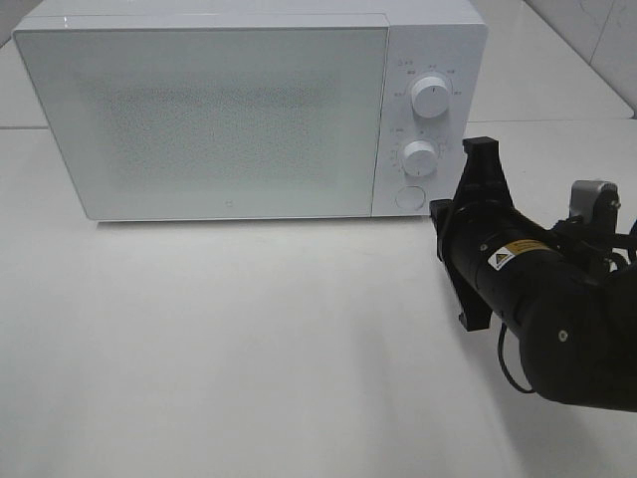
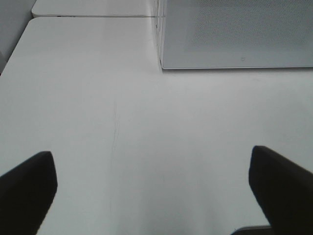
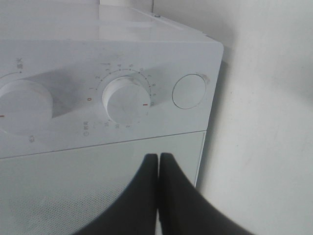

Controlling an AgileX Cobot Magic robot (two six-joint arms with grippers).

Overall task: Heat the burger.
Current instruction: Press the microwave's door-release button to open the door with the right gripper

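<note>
**Burger Out Of Sight; Microwave Door Closed**

Burger: it shows in none of the 3 views, so its place cannot be told.

The white microwave [image 1: 229, 110] stands on the white table [image 1: 249, 349]. Its frosted door [image 1: 199, 119] is closed and nothing can be made out through it. The control panel on the microwave's right carries 2 dials, an upper dial [image 1: 430, 97] and a lower dial [image 1: 420, 157], with a round button [image 1: 409, 198] beneath them.

The right gripper [image 3: 159, 159] has both fingers pressed together with nothing between them. Its tips point at the door's edge, near the lower dial. Contact with the door cannot be told. The right arm [image 1: 557, 319] sits just beside the microwave's front right corner.

The left gripper [image 2: 151, 161] is spread wide above bare table, holding nothing and well apart from the microwave.
</note>
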